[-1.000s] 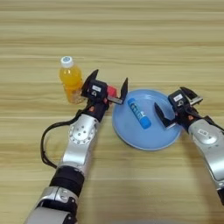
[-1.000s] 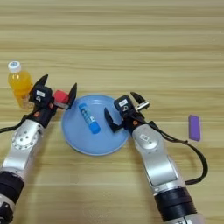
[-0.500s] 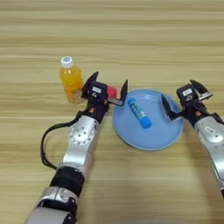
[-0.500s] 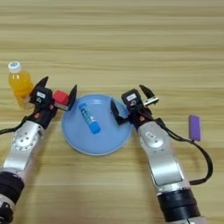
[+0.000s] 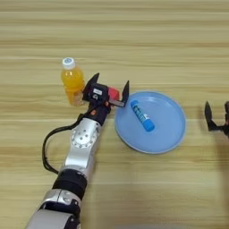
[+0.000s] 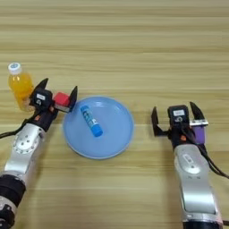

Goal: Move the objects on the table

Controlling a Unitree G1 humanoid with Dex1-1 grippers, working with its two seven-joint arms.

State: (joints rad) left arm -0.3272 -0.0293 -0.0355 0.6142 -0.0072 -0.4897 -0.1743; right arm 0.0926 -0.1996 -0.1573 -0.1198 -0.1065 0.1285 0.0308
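One thing looks done so far: the short blue tube [image 6: 91,120] lies inside the round light-blue plate [image 6: 117,139], a bit left of the middle, tilted. Nothing else is in the plate.

Your left tool [image 5: 110,90] sits just left of the plate's rim, and its two black fingers are spread wide. The small red cube [image 5: 113,93] is between those fingers, right by the plate's edge. The cube rests on the counter [image 6: 134,53]. The fingers do not look pressed on it. An orange juice bottle [image 5: 73,82] stands upright just behind and to the left of that tool.

Your right tool [image 6: 178,117] is well to the right of the plate, with its fingers spread wide too. It holds nothing. The small purple block [image 6: 200,133] lies on the counter just behind its right finger, partly hidden.

What is left, I think: the red cube and the purple block are both outside the plate. The cube looks close to going in. The purple block has not been picked up yet.
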